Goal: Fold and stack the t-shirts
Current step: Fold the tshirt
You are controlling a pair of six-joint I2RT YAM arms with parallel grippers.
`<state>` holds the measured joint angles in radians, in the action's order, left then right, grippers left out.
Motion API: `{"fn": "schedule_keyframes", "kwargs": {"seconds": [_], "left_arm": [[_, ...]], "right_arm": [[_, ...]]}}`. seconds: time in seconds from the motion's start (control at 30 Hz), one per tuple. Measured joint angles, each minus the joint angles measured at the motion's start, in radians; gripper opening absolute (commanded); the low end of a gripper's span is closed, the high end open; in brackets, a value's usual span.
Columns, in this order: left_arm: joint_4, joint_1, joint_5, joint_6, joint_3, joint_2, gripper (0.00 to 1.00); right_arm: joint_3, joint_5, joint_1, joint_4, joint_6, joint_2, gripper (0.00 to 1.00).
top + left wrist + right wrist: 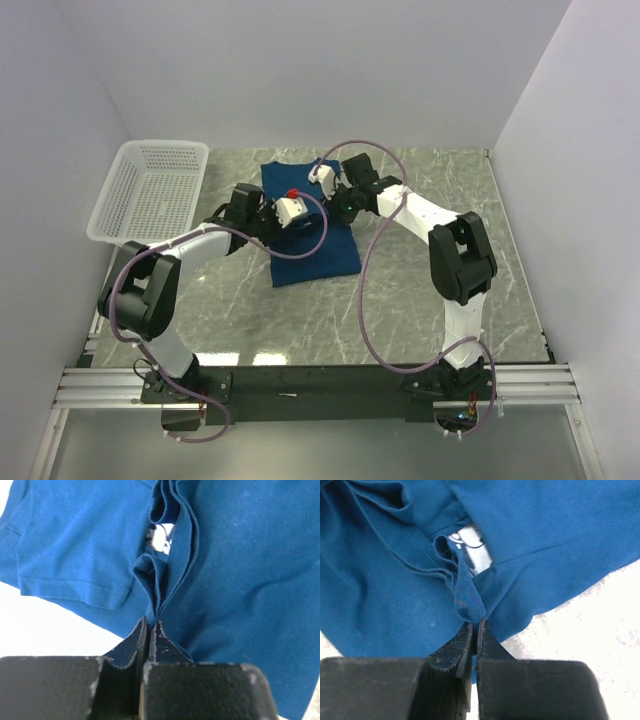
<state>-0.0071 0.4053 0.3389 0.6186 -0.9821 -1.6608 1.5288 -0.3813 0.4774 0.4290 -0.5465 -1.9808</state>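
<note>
A dark blue t-shirt (312,255) lies on the marble table (430,320), partly gathered up at its middle. Both arms reach over it from either side. My left gripper (296,212) (151,623) is shut on a bunched fold of the t-shirt (240,555), with the hem layers rising from the fingertips. My right gripper (320,182) (476,625) is shut on another pinched fold of the t-shirt (380,595). A pale patch of the print (161,535) (472,550) peeks out between the gathered layers in both wrist views.
A white mesh basket (150,190) stands at the far left of the table, against the left wall. White walls close in the back and both sides. Loose purple cables (365,300) hang from both arms over the table.
</note>
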Motion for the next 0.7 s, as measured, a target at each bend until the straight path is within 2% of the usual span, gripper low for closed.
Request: {"fn": "schedule_keyframes", "kwargs": {"seconds": [0.27, 0.63, 0.7], "left_arm": [[0.000, -0.023, 0.005, 0.010, -0.089, -0.068, 0.01], [-0.006, -0.035, 0.005, 0.016, -0.139, -0.136, 0.01], [-0.012, -0.037, 0.004, 0.013, -0.153, -0.145, 0.09]], "right_arm": [[0.048, 0.051, -0.004, -0.003, 0.042, -0.039, 0.00], [0.096, 0.085, -0.013, -0.010, 0.082, -0.087, 0.00], [0.108, 0.087, -0.013, -0.008, 0.089, -0.096, 0.06]]}}
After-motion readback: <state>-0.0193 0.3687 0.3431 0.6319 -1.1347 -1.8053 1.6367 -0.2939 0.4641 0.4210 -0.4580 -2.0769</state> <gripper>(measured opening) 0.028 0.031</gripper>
